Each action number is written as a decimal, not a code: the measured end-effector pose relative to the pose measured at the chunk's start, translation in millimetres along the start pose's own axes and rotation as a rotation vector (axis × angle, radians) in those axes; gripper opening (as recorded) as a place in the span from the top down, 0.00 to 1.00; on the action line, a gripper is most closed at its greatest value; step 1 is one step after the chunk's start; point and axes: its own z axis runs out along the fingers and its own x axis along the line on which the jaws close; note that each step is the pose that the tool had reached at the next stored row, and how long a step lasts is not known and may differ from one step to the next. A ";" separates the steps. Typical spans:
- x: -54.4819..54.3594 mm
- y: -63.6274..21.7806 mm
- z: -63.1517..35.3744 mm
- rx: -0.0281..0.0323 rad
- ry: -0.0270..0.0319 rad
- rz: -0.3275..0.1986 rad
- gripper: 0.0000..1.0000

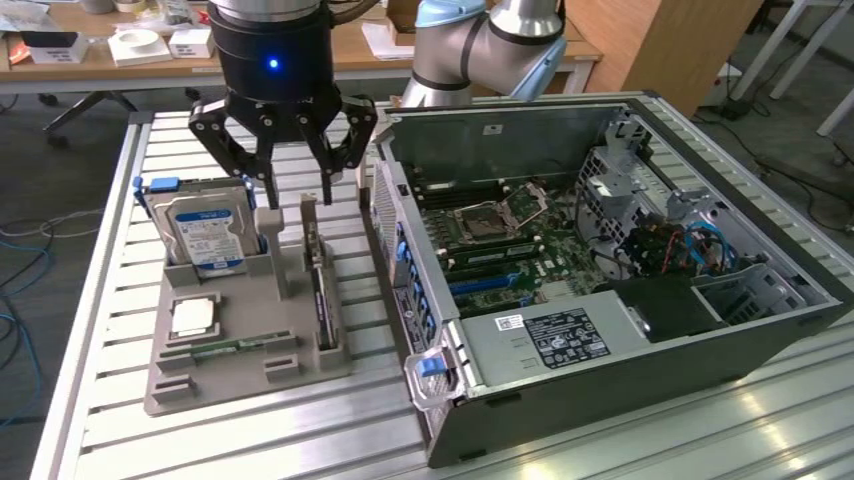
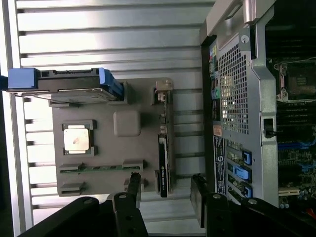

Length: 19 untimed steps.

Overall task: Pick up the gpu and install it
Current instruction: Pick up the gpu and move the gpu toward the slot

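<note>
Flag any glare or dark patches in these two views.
Exterior view: light streaks glare across the table slats beside the computer case, whose interior stays readable. Wrist view: bare slats wash out white, while the gpu in its grey holder reads dark.

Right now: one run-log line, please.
jaws: open, empty, above thin dark brownish gpu card | gpu: on edge in grey plastic tray, ungrasped | black computer case: side open

Dark gpu (image 1: 322,300), blue-labelled silver hard drive (image 1: 207,235), grey tray (image 1: 234,378)
</note>
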 end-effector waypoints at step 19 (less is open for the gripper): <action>0.5 -0.9 19.0 0.0000 0.0000 0.000 0.47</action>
